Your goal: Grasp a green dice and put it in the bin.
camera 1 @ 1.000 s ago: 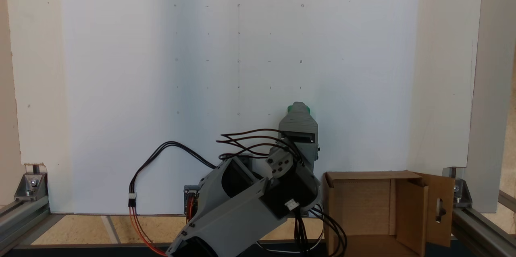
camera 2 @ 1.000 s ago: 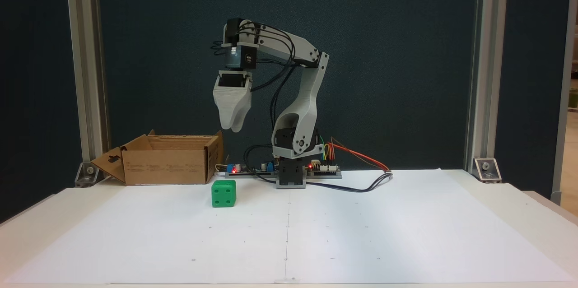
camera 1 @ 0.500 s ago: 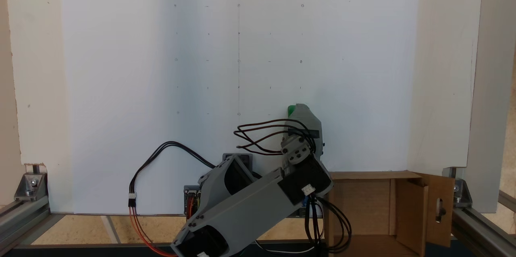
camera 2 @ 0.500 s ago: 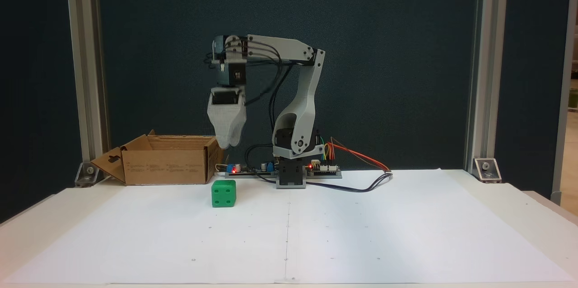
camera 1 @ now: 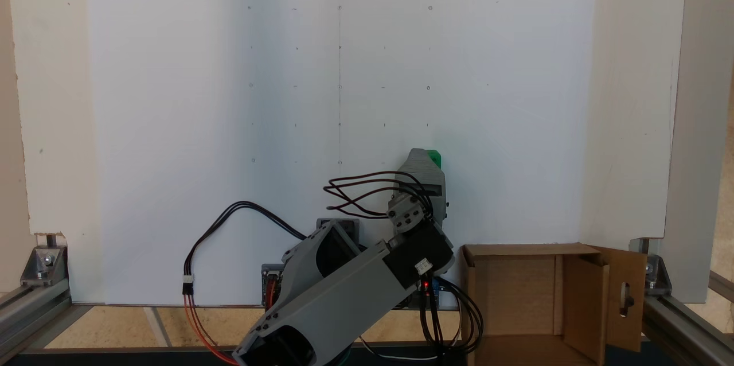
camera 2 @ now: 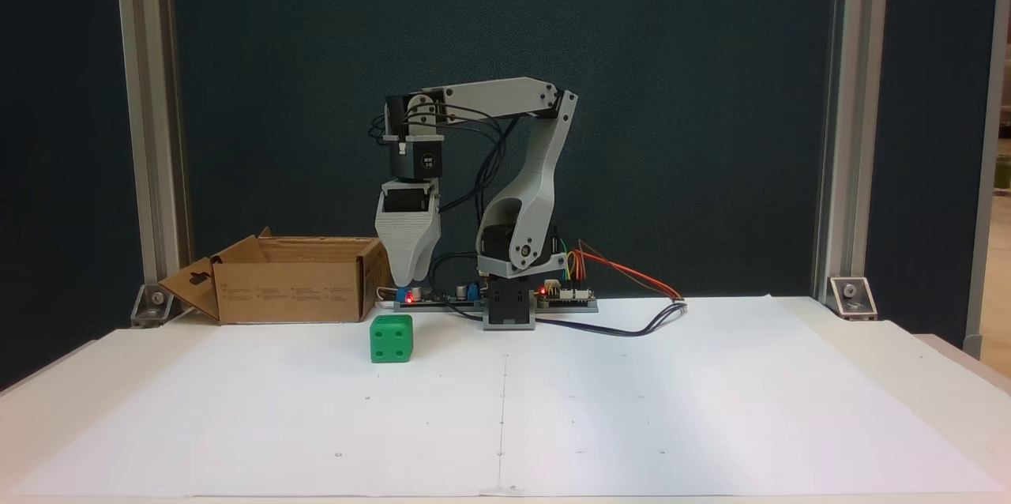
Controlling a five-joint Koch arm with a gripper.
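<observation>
Fixed views, both of them, show one grey Koch arm [camera 2: 531,172] bolted at the back edge of a white paper sheet [camera 2: 632,409] that covers the worktop [camera 2: 932,378]. Seen from the front, the upper link runs level and the tool [camera 2: 408,280] hangs straight down from the wrist, tips pointing at the sheet. The tips taper to a single narrow point from this side, and from above the wrist housing covers them; whether the jaws are apart or together cannot be told. Nothing is seen between them.

The green dice [camera 2: 391,339] sits flat on the paper, a four-pip face toward the front camera. It lies below the tool and a little toward that camera, with clear air between tool tips and cube. From above, only a green corner of the dice [camera 1: 435,156] shows past the edge of the tool [camera 1: 422,155].

The bin [camera 2: 292,280], a brown cardboard box, stands at the left of the front camera's picture, behind and to the left of the dice and apart from it. Its flaps are open; one outer flap carries a slot cutout. From above, the bin [camera 1: 516,291] appears at lower right with bare cardboard showing inside.

Black, brown and red-orange cables [camera 1: 229,222] trail from the arm base. Small red lights glow on the circuit boards [camera 2: 565,295] beside the base.
</observation>
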